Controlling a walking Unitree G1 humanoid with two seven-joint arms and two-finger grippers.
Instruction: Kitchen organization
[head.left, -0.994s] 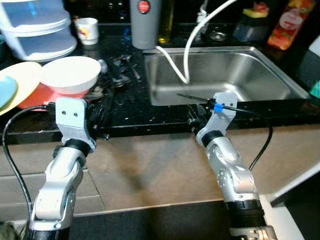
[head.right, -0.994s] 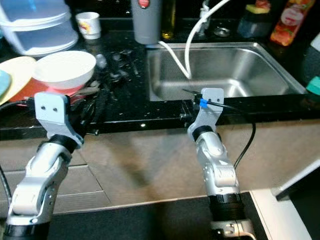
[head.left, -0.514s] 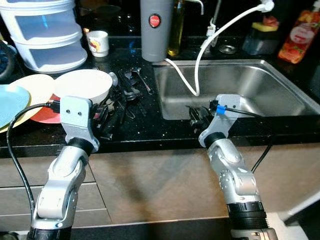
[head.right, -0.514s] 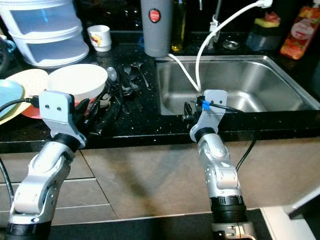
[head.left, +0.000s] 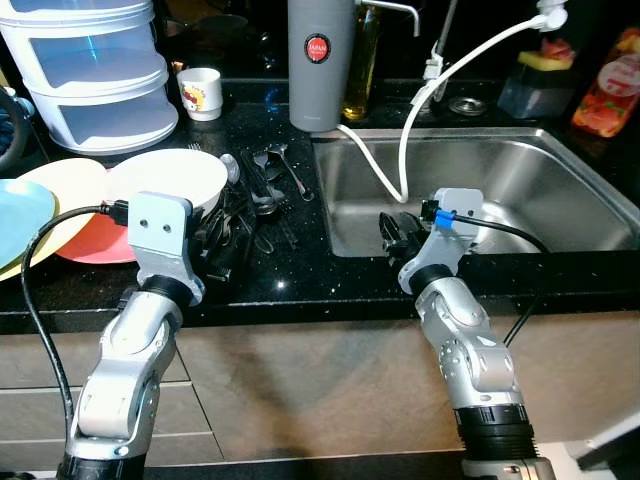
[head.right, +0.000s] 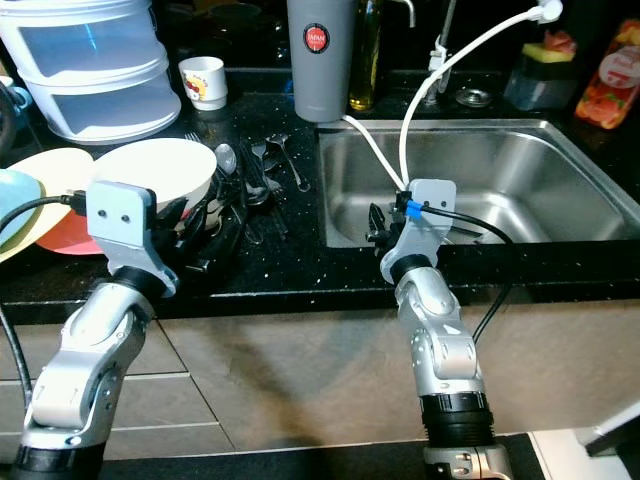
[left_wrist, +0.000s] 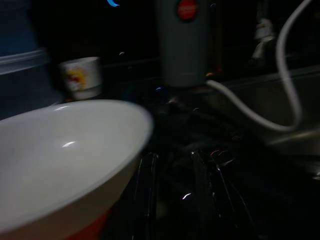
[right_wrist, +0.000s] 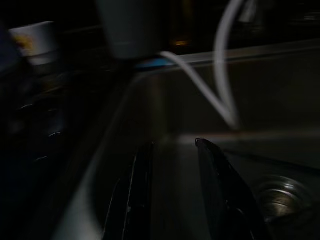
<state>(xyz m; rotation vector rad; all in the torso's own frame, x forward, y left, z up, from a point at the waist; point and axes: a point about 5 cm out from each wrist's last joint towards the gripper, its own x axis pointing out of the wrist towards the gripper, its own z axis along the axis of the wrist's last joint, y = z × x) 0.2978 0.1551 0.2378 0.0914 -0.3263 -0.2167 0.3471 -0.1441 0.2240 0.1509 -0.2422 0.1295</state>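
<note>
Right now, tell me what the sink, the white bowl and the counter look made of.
Sink: brushed stainless steel, by its grey sheen.
White bowl: glossy ceramic, possibly melamine; it shows a highlight.
Counter: polished black stone, likely granite, with glinting speckles.

Little can be read here. The tall grey cylindrical flask (head.left: 319, 62) at the back of the black counter bears a round red badge with small white lettering, too fine to make out. The small white ceramic cup (head.left: 203, 92) carries a red and yellow printed picture, perhaps a cartoon figure. The red plastic bottle (head.left: 606, 92) beside the sink has a colourful label, illegible.
</note>
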